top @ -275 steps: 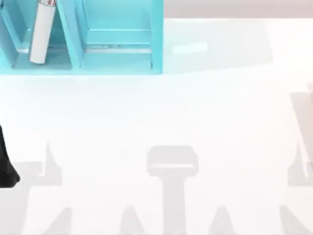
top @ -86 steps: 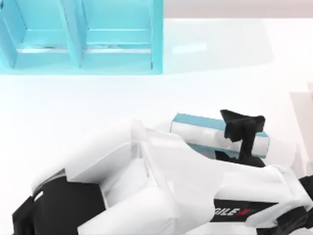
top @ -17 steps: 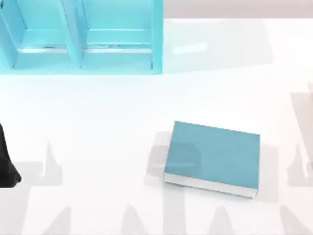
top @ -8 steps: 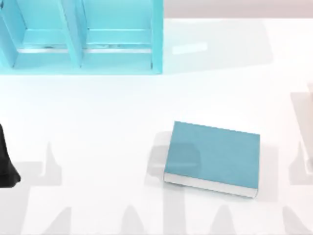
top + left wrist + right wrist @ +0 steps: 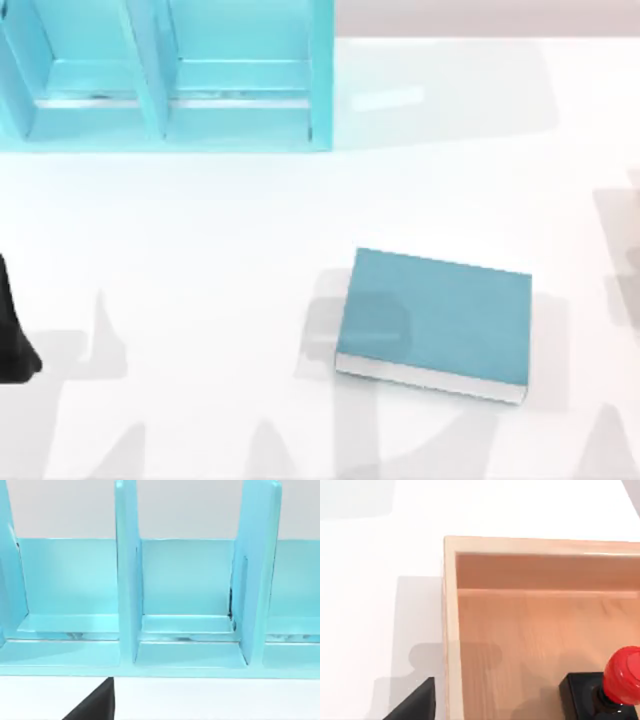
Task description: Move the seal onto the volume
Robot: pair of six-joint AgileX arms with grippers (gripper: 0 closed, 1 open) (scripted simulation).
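Flat teal hardcover book (image 5: 435, 322) lies bare on white counter (image 5: 220, 230). Black-based, red-knobbed stamp (image 5: 605, 692) sits untouched in light wooden tray (image 5: 451, 630). Whole move left, I reckon. Either arm's finger state: can't tell.

Seal (image 5: 610, 690) cut off at frame edge, left hand (image 5: 12, 335) perhaps mostly off-frame

Changes since the start: the volume (image 5: 435, 322), formerly not on the surface (image 5: 200, 250), now lies flat right of centre; the white cylinder has gone from the teal shelf unit (image 5: 165, 75) at far left.
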